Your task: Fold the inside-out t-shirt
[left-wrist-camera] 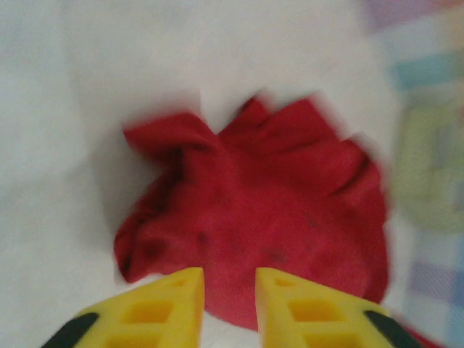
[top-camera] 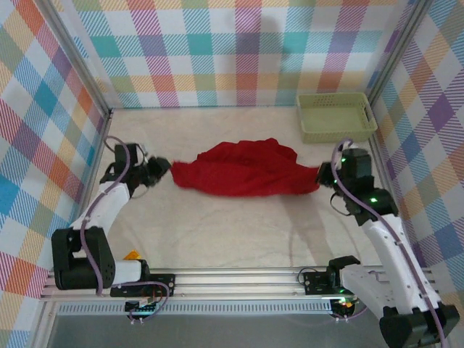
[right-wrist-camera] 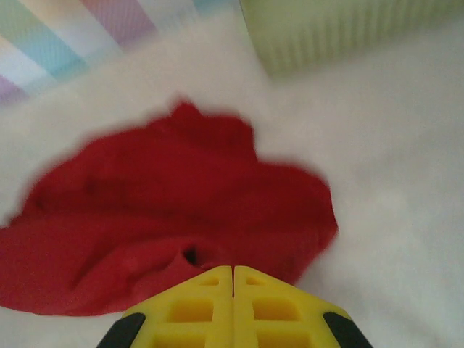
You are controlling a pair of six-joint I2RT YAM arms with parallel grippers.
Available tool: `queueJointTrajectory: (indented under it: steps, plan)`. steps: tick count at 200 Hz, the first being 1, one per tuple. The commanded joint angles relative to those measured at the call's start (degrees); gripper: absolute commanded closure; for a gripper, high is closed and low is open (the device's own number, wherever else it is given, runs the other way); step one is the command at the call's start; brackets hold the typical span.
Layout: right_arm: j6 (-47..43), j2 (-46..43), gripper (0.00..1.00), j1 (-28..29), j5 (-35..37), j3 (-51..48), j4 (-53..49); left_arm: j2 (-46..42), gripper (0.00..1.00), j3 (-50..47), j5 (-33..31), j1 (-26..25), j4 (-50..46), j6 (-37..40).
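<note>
the inside-out t-shirt [top-camera: 246, 170] lies bunched in a long, rumpled heap across the middle of the bench [top-camera: 217, 232], drawn out sideways so that each end narrows toward one of the arms. its deep-red cloth is creased and folded over itself, and no sleeve or collar can be told apart.

the left pincer [top-camera: 161, 168] sits at the shirt's left end, well above the bench. in the left wrist view its two yellow fingers [left-wrist-camera: 163, 301] stand partly apart, with a clear gap between them. red cloth [left-wrist-camera: 268, 217] shows through that gap and spreads out beyond the tips, but the fingers are not clamped on it, and the pincer has hold of nothing.

the right pincer [top-camera: 321, 174] is at the shirt's right end, where the cloth tapers to a point against it. in the right wrist view its yellow fingers [right-wrist-camera: 196, 308] are pressed together, with just a thin line between them. the shirt [right-wrist-camera: 167, 210] runs right up to the tips and puckers into a small dark fold just beside them, so an edge of the cloth looks pinched there.

a pale green basket [top-camera: 337, 134] stands at the far right of the bench, near the back wall, well apart from the shirt. both wrist views are blurred.
</note>
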Motion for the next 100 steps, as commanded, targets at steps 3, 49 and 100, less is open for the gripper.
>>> queueJointTrajectory:
  steps: [3, 49, 100]
  plan:
    - [6.0, -2.3, 1.00, -0.2, -2.5, -2.3, -2.0, 1.6, 0.50, 0.0, -6.0, -1.6, -10.4, 3.3]
    - [4.9, -0.9, 1.00, -0.2, -3.6, 0.0, 1.0, -2.1, 0.23, 1.9, -33.0, -15.6, -19.6, 3.9]
    - [2.5, 0.3, 1.00, -0.2, -3.0, 2.1, 1.3, 6.9, 0.32, 4.3, -34.3, -20.3, -18.6, 2.0]
